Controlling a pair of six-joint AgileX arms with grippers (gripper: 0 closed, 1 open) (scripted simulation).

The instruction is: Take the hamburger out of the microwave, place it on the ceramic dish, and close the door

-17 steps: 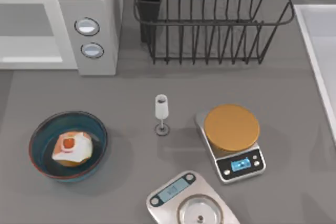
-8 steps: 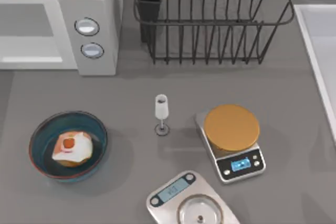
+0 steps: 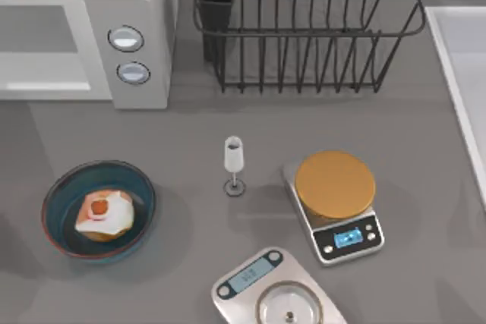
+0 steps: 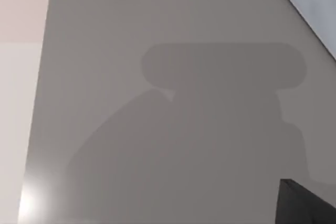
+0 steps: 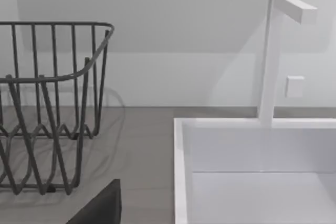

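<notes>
Neither claw's state can be told. The hamburger (image 3: 103, 215) is sitting inside the ceramic dish (image 3: 58, 190) near the tabletop's left edge. The microwave (image 3: 140, 20) is standing at the rear left corner, its door (image 3: 42, 43) standing open.

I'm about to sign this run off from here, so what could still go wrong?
1. The door is still open and has yet to be closed.
2. The slim glass stands upright mid-table beside the ceramic dish; an arm crossing there might tip it.
3. The hamburger lies in the dish, so a bump to the dish could shift it.
</notes>
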